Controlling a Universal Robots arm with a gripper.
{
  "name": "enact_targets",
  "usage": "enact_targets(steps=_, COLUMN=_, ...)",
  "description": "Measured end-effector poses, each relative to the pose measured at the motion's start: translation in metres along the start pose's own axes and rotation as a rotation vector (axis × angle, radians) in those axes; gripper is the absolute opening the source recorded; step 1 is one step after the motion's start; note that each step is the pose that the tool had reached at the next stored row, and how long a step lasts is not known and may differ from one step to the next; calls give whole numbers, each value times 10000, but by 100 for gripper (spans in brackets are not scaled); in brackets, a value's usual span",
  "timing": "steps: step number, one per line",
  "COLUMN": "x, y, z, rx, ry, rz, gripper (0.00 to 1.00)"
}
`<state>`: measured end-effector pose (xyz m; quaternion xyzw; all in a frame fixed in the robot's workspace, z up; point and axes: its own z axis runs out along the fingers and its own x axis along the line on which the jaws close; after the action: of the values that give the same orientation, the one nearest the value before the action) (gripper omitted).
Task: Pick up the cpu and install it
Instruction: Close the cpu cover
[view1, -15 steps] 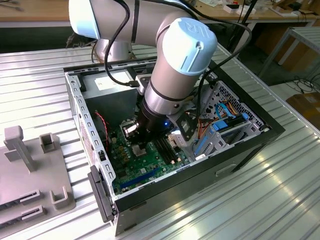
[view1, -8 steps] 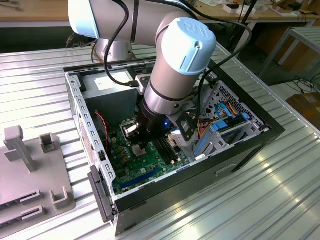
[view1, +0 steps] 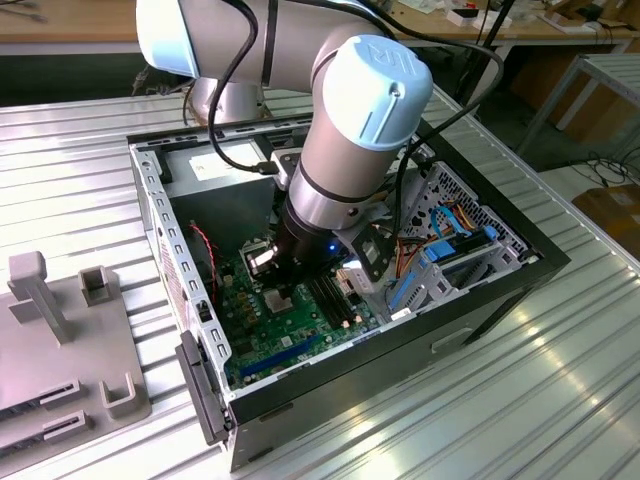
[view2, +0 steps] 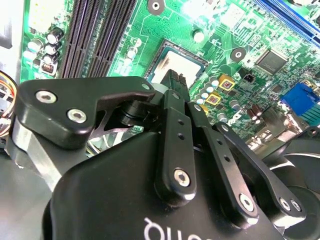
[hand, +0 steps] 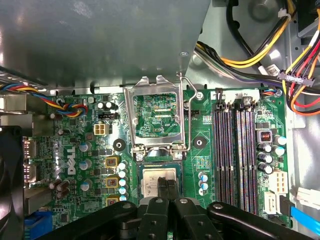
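Lower centre, my closed hand (hand: 166, 182) tips at the cpu (hand: 150, 176): seating step, I judge; plate (hand: 155, 112) above open, light pressure only.

The exterior view looks down from high and well back at the open black computer case (view1: 400, 360) on the ribbed metal desk (view1: 90, 200), while both wrist views ride close above the green motherboard (hand: 200, 150) (view2: 225, 30), facing down past the black claw (hand: 167, 182) (view2: 175, 80), and share its square socket (hand: 142, 162) (view2: 182, 55) and black memory slots (hand: 235, 150) (view2: 100, 30).
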<state>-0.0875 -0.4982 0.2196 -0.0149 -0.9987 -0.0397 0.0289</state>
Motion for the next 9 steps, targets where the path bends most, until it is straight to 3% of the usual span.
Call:
enact_targets(steps=3, x=-24, y=2, z=-1, rx=0, ry=0, rz=0, gripper=11)
enact_targets(steps=9, x=-234, y=7, z=-5, rx=-1, ry=-1, rz=8, gripper=11)
